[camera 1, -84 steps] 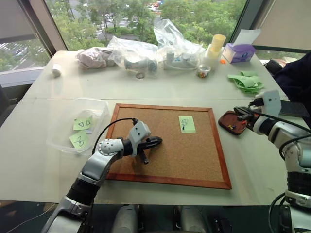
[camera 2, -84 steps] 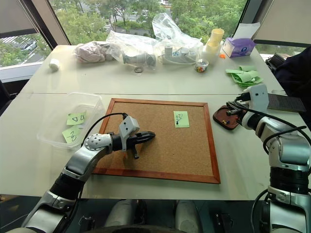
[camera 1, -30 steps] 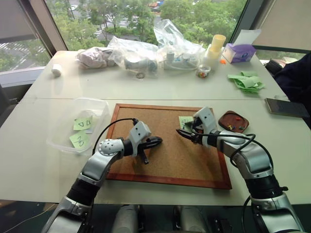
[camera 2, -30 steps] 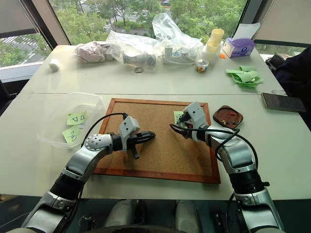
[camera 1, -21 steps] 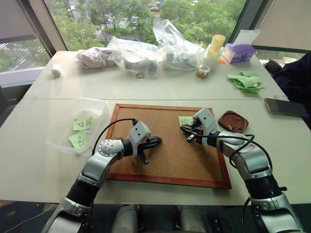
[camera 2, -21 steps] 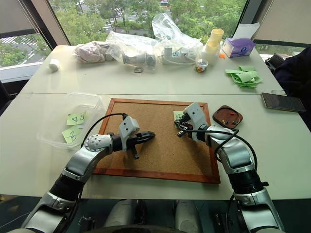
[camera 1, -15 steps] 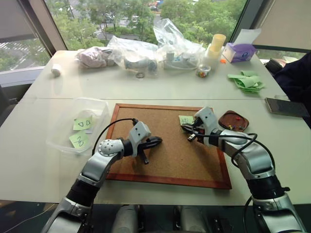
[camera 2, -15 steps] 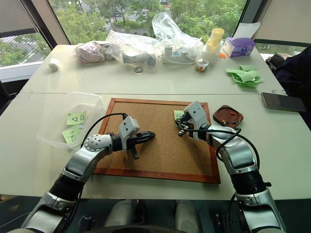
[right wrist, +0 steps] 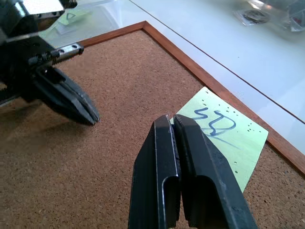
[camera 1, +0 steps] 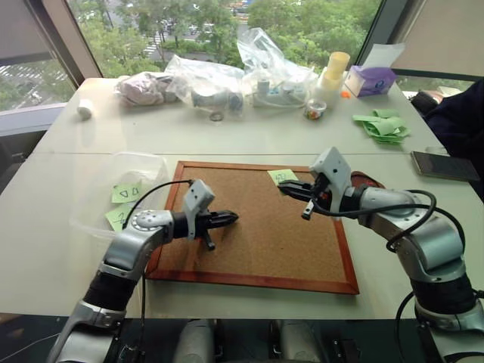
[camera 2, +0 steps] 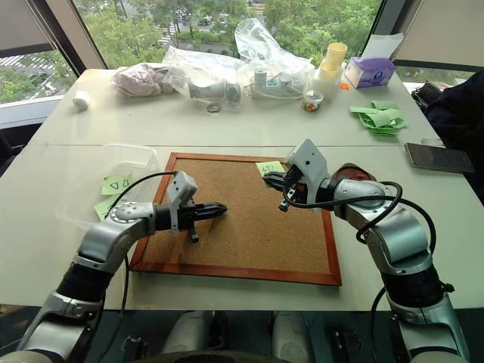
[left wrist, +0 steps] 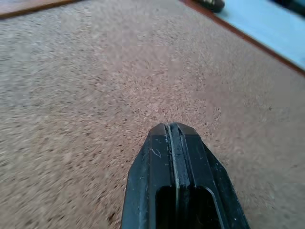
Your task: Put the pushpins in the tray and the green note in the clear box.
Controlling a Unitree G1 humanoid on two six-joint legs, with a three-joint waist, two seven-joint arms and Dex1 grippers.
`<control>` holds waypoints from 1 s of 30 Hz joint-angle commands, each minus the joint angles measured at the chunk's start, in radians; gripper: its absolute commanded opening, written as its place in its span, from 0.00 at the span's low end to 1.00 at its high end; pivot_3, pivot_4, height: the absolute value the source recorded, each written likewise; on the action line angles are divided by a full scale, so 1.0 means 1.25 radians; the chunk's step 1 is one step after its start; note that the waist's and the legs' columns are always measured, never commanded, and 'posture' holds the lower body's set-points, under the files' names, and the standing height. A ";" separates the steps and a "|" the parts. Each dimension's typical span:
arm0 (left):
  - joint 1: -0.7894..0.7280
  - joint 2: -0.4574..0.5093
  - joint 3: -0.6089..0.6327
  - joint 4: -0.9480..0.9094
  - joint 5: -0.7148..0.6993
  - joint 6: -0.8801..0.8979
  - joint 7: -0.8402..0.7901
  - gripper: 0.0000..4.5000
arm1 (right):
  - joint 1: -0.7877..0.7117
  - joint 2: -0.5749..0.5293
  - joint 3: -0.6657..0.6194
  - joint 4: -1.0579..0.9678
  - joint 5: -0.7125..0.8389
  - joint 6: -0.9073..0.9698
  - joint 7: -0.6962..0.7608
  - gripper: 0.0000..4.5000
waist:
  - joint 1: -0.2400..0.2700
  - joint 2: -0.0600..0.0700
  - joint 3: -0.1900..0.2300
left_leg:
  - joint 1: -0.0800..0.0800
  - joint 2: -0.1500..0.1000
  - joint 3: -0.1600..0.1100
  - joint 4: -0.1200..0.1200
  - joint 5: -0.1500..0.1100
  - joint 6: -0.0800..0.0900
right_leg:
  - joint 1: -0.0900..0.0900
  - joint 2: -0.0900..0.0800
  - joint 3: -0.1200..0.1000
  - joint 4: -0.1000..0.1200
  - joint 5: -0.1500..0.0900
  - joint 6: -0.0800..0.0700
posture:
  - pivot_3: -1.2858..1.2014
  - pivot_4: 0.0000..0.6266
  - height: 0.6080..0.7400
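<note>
My right gripper (camera 1: 282, 187) hovers above the far part of the corkboard (camera 1: 257, 242), shut on a corner of the green note (camera 1: 283, 176). The pale green note (right wrist: 224, 129) with its blue marks sticks out past the shut fingertips, lifted off the cork. The reddish-brown tray (camera 1: 376, 180) peeks out behind my right forearm, and I cannot make out the pushpins. My left gripper (camera 1: 231, 218) is shut and empty, low over the board's left half (left wrist: 95, 95). The clear box (camera 1: 94, 215) sits left of the board with two green notes inside.
Crinkled plastic bags (camera 1: 227, 79), a stack of yellow cups (camera 1: 337, 68) and a purple tissue box (camera 1: 370, 79) line the far edge. A green paper heap (camera 1: 386, 127) and a phone (camera 1: 446, 165) lie at the right, near a person's dark sleeve (camera 1: 461, 121).
My right gripper closed on the note and rose, lifting it toward the board's far edge. My left gripper rose slightly and drew left. The camera has barely shifted.
</note>
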 commanded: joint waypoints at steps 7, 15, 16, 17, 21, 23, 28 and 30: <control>-0.146 -0.133 0.159 0.042 -0.229 0.179 0.081 0.99 | -0.013 -0.023 0.021 -0.055 -0.010 -0.025 0.011 0.00 | 0.003 -0.004 0.002 | -0.001 -0.002 0.000 0.000 -0.001 0.002 | 0.001 -0.002 0.000 -0.001 0.000 0.000 | 0.52 0.24 1.00; -0.213 -0.359 0.280 0.178 -0.340 0.304 0.354 0.99 | -0.023 -0.026 0.024 -0.089 -0.006 -0.016 0.005 0.00 | 0.000 -0.006 0.004 | 0.000 -0.004 0.000 0.000 0.000 0.001 | 0.001 -0.001 0.000 -0.001 0.000 0.001 | 0.52 0.24 1.00; -0.220 -0.375 0.291 0.196 -0.344 0.313 0.377 0.99 | -0.024 -0.027 0.024 -0.094 -0.004 -0.013 0.003 0.00 | 0.001 -0.006 0.004 | 0.000 -0.004 0.000 0.001 0.000 0.000 | 0.001 -0.001 0.000 -0.001 0.000 0.001 | 0.52 0.24 1.00; -0.218 -0.382 0.283 0.204 -0.334 0.316 0.387 0.99 | -0.025 -0.028 0.024 -0.101 -0.002 -0.010 0.001 0.00 | 0.001 -0.006 0.004 | 0.000 -0.004 0.000 0.001 0.000 0.000 | 0.001 -0.001 0.000 -0.001 0.000 0.001 | 0.52 0.24 1.00; -0.214 -0.398 0.282 0.214 -0.335 0.327 0.409 0.99 | -0.025 -0.027 0.021 -0.118 0.004 0.001 -0.004 0.00 | 0.000 -0.007 0.004 | 0.000 -0.004 0.000 0.000 0.000 0.000 | 0.001 -0.001 0.000 -0.001 0.000 0.001 | 0.52 0.24 1.00; -0.214 -0.407 0.282 0.220 -0.340 0.337 0.419 0.99 | -0.024 -0.027 0.020 -0.126 0.005 0.006 -0.006 0.00 | 0.000 -0.007 0.004 | 0.000 -0.004 0.000 0.000 0.000 0.000 | 0.001 -0.001 0.000 -0.001 0.000 0.001 | 0.52 0.24 1.00; -0.207 -0.424 0.279 0.220 -0.339 0.348 0.429 0.91 | -0.022 -0.026 0.018 -0.133 0.005 0.013 -0.010 0.00 | 0.002 -0.007 0.004 | 0.000 -0.004 0.000 0.000 0.000 0.000 | 0.001 -0.001 0.000 -0.001 0.000 0.001 | 0.52 0.24 1.00; -0.205 -0.424 0.280 0.215 -0.344 0.358 0.429 0.80 | -0.020 -0.027 0.019 -0.135 0.003 0.013 -0.011 0.00 | 0.002 -0.007 0.004 | 0.000 -0.004 0.000 0.000 0.000 0.000 | 0.001 -0.001 0.000 -0.001 0.000 0.001 | 0.52 0.24 1.00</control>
